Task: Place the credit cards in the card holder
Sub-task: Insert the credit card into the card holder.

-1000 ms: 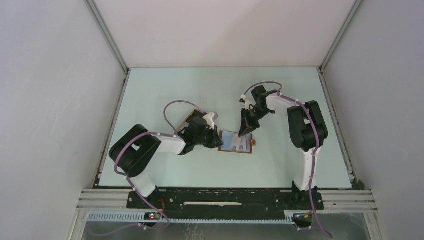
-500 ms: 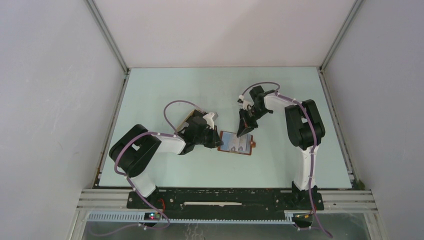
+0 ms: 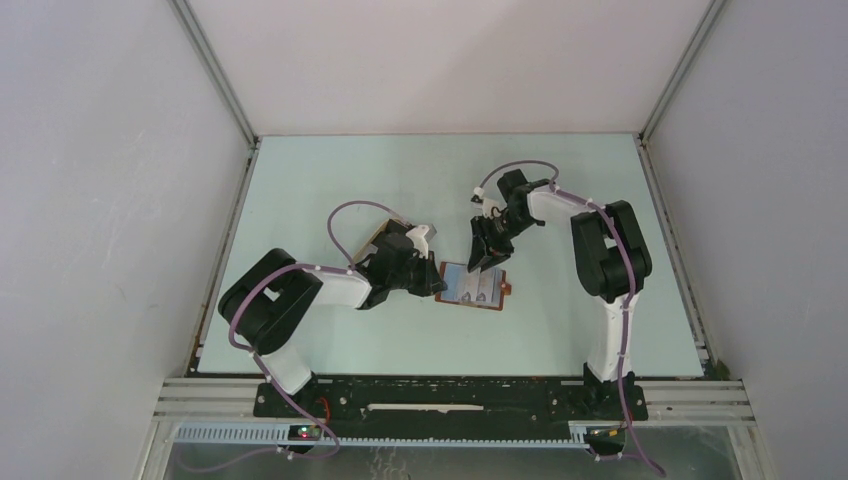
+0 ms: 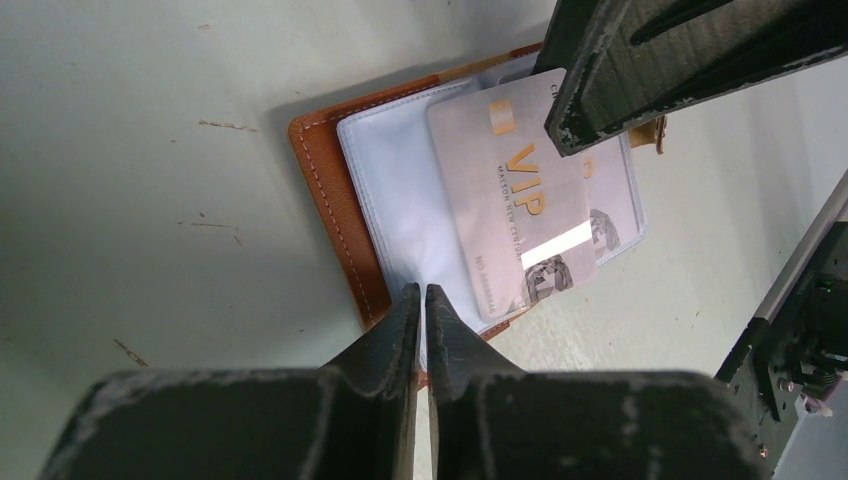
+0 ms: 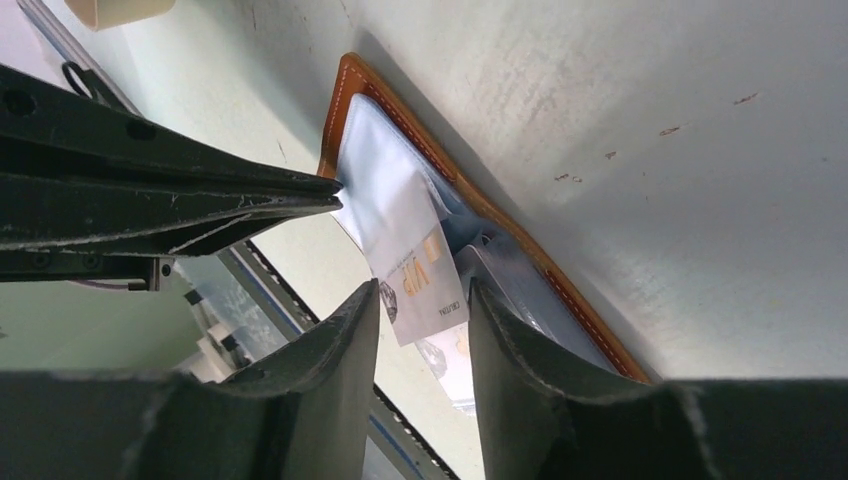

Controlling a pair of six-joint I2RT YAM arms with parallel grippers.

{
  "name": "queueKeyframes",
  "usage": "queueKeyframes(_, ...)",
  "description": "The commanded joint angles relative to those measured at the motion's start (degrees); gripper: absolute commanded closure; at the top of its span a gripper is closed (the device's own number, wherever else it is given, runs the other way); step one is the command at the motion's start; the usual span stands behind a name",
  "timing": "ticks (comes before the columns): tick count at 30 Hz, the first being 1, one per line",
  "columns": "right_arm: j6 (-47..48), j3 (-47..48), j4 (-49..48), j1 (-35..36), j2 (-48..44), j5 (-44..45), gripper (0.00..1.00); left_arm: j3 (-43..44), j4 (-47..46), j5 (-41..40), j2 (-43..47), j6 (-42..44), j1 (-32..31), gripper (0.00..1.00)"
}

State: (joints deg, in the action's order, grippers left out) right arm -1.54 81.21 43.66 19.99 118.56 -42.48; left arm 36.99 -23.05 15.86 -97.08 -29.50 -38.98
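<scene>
The card holder lies open on the table, brown leather framing clear sleeves. My left gripper is shut on the near edge of a clear sleeve, holding it. A grey credit card marked VIP sits partly inside that sleeve, its end sticking out. Under it, another card shows in a sleeve. My right gripper stands open just over the VIP card's protruding end, with neither finger pinching it. In the top view the right gripper hovers at the holder's far edge.
A beige tray stands behind the left arm, seen as a tan edge in the top view. White walls and metal rails enclose the table. The right finger crosses the top of the left wrist view.
My right gripper has opened and let go of the VIP card, shifting slightly left. The left gripper and the card holder have stayed where they were.
</scene>
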Motion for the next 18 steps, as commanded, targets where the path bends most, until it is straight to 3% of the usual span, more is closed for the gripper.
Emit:
queueKeyframes(1, 4.27, 0.00, 0.47, 0.24, -4.62, 3.27, 0.50, 0.85, 1.42, -0.32, -0.66, 1.04, 0.42, 0.90)
queueKeyframes(11, 12.57, -1.66, -0.45, 0.32, -11.57, 9.11, 0.52, 0.05, 0.65, 0.05, -0.31, 0.72, 0.38, 0.91)
queueKeyframes(18, 35.74, -14.09, -8.39, 5.64, -23.76, 7.43, 0.92, -0.19, 0.37, 0.52, -0.19, 0.24, 0.39, 0.91)
